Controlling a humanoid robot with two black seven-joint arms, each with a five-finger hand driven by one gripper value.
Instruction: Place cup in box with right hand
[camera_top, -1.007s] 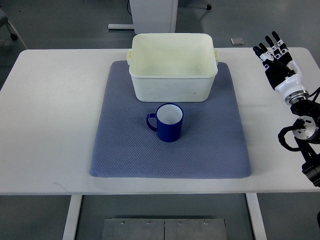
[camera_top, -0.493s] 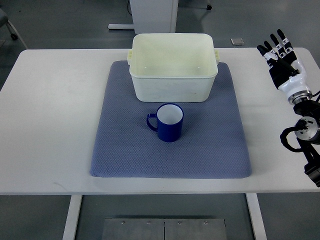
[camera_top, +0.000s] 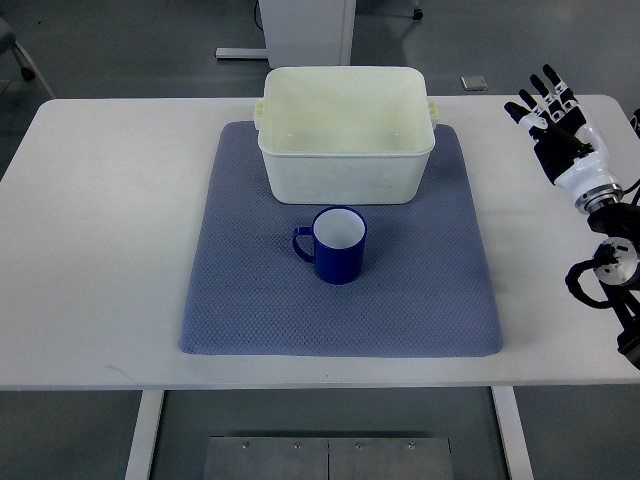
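The blue cup (camera_top: 340, 245) stands upright on the mat (camera_top: 250, 300), handle pointing left, just before the cream box (camera_top: 347, 170); likely rigid, smooth, light, best gripped round its body; the right hand (camera_top: 556, 125) hovers far right, fingers spread, empty

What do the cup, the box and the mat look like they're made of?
Cup: likely enamelled metal or glazed ceramic, glossy blue with a white inside. Box: cream plastic, smooth with moulded rim tabs. Mat: grey-blue fabric or foam, with a dimpled matte weave.
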